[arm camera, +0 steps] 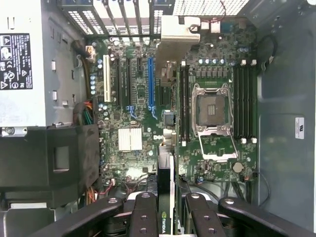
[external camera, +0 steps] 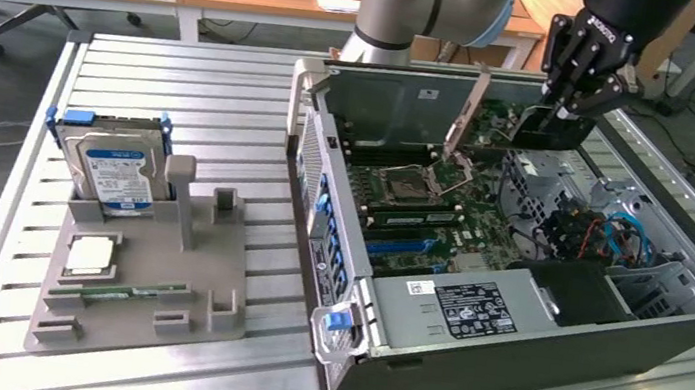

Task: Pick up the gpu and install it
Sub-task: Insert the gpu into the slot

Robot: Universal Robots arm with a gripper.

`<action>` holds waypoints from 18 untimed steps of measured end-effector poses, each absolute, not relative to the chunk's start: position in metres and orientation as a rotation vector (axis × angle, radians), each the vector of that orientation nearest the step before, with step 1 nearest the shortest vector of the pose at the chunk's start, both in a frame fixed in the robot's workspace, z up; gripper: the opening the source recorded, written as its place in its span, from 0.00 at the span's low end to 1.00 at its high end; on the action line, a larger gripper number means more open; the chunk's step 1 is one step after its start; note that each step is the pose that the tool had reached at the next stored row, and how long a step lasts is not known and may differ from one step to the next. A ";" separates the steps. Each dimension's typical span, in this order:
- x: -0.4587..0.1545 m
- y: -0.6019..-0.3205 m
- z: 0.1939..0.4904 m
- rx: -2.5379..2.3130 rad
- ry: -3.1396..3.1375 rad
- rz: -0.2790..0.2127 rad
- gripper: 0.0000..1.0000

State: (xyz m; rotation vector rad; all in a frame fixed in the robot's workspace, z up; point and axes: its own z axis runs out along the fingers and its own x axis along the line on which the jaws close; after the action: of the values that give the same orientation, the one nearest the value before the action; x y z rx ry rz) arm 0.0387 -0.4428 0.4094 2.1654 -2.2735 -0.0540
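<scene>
Exterior view: the gripper (external camera: 560, 109) hangs over the far end of the open computer case (external camera: 652, 331), its jaws drawn narrow and clamped on the gpu (external camera: 548, 131). The card hangs on edge beneath the fingers, above the motherboard (external camera: 447, 203) and not seated in it. White lettering runs along the gripper's black body, and it reads ROBOTIQ. Well apart on the table, towards the exterior view's left, a grey holder (external camera: 195, 281) carries a hard drive (external camera: 115, 175) with a blue-and-white label whose print cannot be read. The power supply (external camera: 468, 307) in the case bears a white label of small text, also illegible.

Wrist view: the black fingers (arm camera: 143, 217) of the gripper (arm camera: 168, 223) close on the gpu (arm camera: 166, 195), seen edge-on between them; the word NVIDIA with its logo reads on the card's edge. Beyond lie the blue slot (arm camera: 151, 81), a white slot (arm camera: 106, 81) and the empty CPU socket (arm camera: 212, 113). The power supply (arm camera: 24, 74) label shows warning triangles; a white sticker (arm camera: 299, 127) on the case wall has a mark I cannot read
</scene>
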 end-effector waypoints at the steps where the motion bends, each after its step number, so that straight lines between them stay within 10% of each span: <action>1: 0.038 -0.441 0.409 2.165 -2.274 -0.054 0.27; 18: 0.028 -0.426 0.409 2.166 -2.274 -0.051 0.27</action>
State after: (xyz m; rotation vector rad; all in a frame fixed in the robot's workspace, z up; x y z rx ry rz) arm 0.0279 -0.4263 0.4093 2.1656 -2.2737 -0.0512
